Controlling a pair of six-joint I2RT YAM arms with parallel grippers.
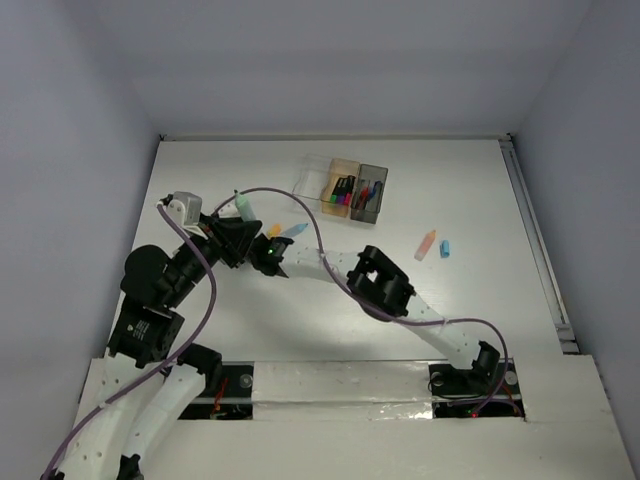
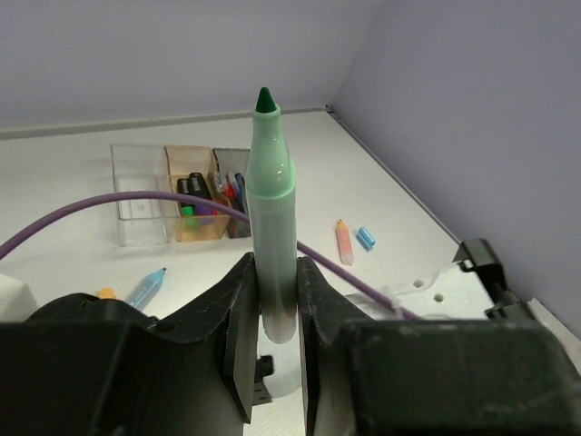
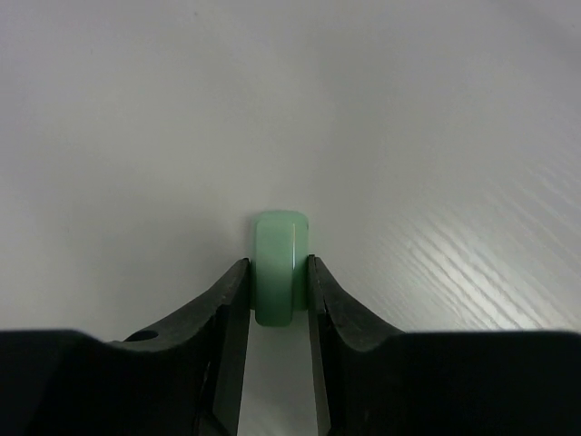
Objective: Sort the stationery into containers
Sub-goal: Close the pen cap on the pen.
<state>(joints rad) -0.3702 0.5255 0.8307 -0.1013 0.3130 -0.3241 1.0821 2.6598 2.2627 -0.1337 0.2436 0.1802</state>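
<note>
Over the white worktop [image 1: 470, 190] the left gripper is high above the right one, left of the middle. I judge the step in hand to be capping a marker before it is going into a box. The left end effector [image 2: 275, 318] is clenching the lower barrel of a stubby pale-green plastic marker [image 2: 272, 182], which is standing upright with its dark green tip bare. The right end effector [image 3: 278, 272] is gripping the matching short pale-green cap [image 3: 280, 238], low over the worktop, far below the left one. To do this well, the cap's mouth should be facing the tip and lying in one line with the barrel before pushing. Which way the mouth is facing, I cannot tell.

A thin purple cable [image 2: 91, 205] is curving between the marker and the boxes, and it may be catching the marker on the way. At the far side three small rectangular plastic boxes are standing in a row:
- a clear box [image 2: 136, 227];
- a translucent tan-orange box [image 2: 195, 232], holding markers;
- a dark smoky grey box [image 2: 224, 163], holding thin pens.

Nearer, a light-blue pen [image 2: 145, 288] is lying beside a small orange piece [image 2: 107, 292]. Well apart on the right, a short orange marker piece [image 2: 344, 242] and a short light-blue piece [image 2: 365, 238] are waiting side by side.
</note>
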